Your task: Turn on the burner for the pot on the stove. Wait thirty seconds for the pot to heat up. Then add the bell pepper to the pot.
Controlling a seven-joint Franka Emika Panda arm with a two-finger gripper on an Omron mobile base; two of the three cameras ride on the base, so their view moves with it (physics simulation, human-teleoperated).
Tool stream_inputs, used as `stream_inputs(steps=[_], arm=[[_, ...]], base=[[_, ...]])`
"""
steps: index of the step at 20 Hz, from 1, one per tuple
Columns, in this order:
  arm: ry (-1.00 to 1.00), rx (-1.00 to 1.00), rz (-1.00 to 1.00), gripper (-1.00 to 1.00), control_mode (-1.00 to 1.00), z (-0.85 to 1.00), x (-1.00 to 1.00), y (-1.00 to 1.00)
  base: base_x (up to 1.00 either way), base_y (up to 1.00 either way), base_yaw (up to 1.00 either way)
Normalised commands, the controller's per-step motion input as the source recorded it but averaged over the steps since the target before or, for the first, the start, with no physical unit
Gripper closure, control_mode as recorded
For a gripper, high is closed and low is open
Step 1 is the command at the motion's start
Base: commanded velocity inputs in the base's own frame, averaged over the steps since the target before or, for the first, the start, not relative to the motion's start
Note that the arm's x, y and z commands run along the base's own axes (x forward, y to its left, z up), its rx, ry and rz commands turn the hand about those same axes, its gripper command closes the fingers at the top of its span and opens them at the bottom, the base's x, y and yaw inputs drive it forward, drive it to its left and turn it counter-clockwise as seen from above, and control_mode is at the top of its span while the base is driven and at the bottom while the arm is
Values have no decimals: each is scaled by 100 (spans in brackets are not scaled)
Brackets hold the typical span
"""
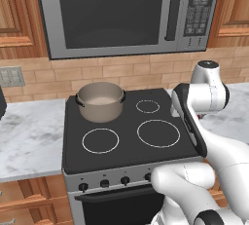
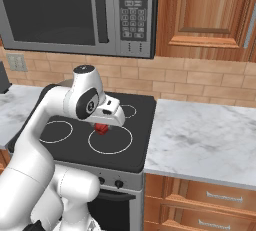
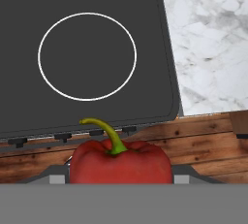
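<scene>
My gripper (image 3: 120,178) grips the glossy red bell pepper (image 3: 121,162) above the black glass stove (image 1: 127,121), near its front right ring; the beige-grey metal pot (image 1: 100,101) sits back left.

pot (image 1: 100,101): on the stove (image 1: 127,143), rear left ring, well apart from the jaws
bell pepper (image 3: 120,162): between the jaws, above the stove's front right ring
microwave (image 1: 127,12): above the stove
counter (image 2: 205,140): right of the jaws
</scene>
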Motion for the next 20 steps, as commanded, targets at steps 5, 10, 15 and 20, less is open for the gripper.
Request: stream_inputs(steps=[5,10,15,20], arm=[[0,0,0,100,-100,0,0,0],[0,0,0,100,-100,0,0,0],[0,0,0,100,-100,0,0,0],[0,0,0,100,-100,0,0,0]], base=[[0,0,0],[0,0,0],[0,0,0],[0,0,0]])
